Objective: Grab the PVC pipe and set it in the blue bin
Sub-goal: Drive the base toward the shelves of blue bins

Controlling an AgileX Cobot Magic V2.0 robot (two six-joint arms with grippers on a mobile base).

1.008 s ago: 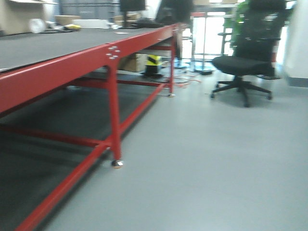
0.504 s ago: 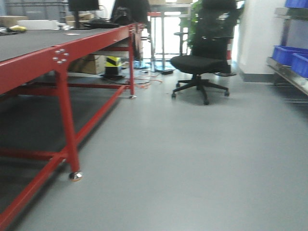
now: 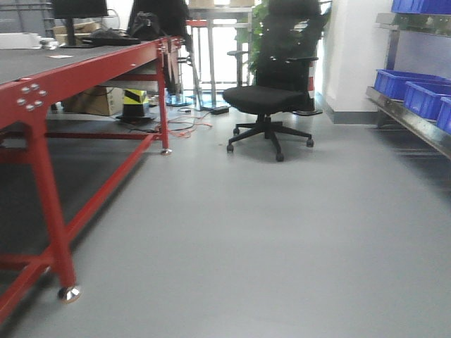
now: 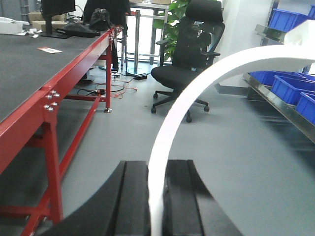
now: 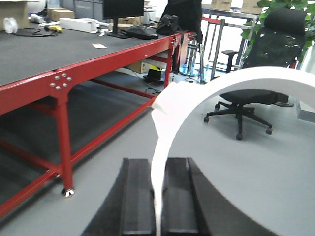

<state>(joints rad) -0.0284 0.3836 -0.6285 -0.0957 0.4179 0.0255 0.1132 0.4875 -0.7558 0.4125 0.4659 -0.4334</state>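
left pincer [image 4: 156, 196]: closed tight on a white half-ring pvc pipe [image 4: 197, 83], its arc rearing up ahead.
right pincer [image 5: 157, 196]: clamped likewise on a second white half-ring [image 5: 246, 78].
step: carrying to the blue plastic bins [image 3: 405, 84] on the shelf at right; i'd hold firm and turn gently.
room: open grey floor [image 3: 246, 232]; red-framed worktop [image 3: 42, 88] edges the left, black office chair [image 3: 271, 98] ahead, well apart.
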